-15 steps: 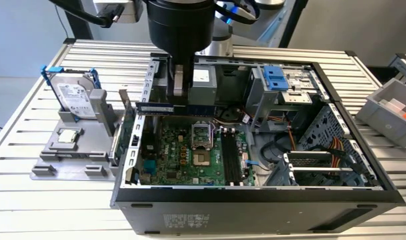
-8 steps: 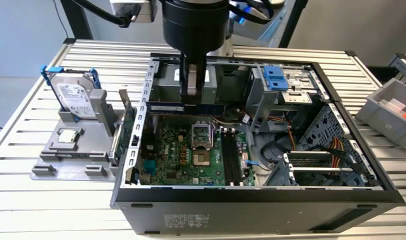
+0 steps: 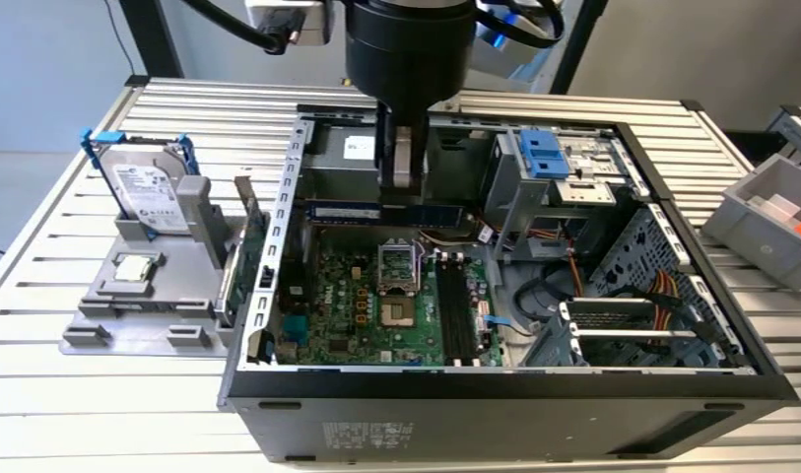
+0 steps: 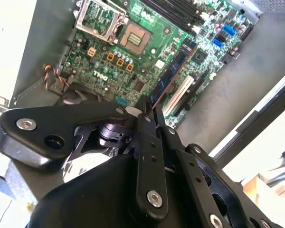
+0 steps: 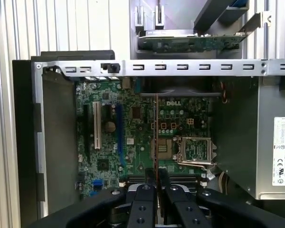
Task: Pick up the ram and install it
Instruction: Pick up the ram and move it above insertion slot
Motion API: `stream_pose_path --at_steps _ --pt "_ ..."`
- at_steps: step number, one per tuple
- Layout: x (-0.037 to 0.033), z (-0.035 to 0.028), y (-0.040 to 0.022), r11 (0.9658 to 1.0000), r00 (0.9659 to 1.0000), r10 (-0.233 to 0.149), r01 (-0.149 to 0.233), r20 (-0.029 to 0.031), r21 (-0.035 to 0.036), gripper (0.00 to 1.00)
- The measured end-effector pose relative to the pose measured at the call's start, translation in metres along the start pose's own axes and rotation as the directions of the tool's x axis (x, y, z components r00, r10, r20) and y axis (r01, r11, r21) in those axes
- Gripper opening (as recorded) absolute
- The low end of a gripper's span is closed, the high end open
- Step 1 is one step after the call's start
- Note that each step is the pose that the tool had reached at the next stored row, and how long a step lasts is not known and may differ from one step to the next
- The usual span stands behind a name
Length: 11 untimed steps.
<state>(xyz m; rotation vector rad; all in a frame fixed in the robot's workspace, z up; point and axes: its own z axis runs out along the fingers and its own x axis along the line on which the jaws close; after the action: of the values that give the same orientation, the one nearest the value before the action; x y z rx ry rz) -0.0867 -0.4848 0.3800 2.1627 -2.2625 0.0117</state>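
Note:
My gripper (image 3: 403, 189) reaches down into the open computer case (image 3: 505, 379) and is shut on the ram (image 3: 354, 210), a long, thin, dark stick held level and on edge above the green motherboard (image 3: 361, 315). In the first wrist view the ram (image 5: 156, 137) appears edge-on as a thin line running out from between the fingertips (image 5: 147, 187) of the gripper (image 5: 156, 183). The second wrist view shows the ram's (image 4: 173, 71) flat side ahead of the gripper (image 4: 149, 111). The black memory slots (image 3: 455, 313) lie on the board beside the processor socket (image 3: 397, 264), below and apart from the ram.
On the exterior view's left, a grey stand (image 3: 144, 315) carries a silver hard drive with blue clips (image 3: 148, 192) and a small square chip (image 3: 137, 266). A grey bin (image 3: 768, 212) sits at the right. Case walls, a drive cage (image 3: 558, 168) and cables (image 3: 636, 291) surround the board.

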Motion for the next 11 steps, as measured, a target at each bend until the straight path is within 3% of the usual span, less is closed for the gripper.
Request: stream_pose_path --at_steps 11 --pt "-0.0021 -0.0001 -0.0183 1.0000 1.0000 0.000 0.000 0.0000 0.0000 0.00"
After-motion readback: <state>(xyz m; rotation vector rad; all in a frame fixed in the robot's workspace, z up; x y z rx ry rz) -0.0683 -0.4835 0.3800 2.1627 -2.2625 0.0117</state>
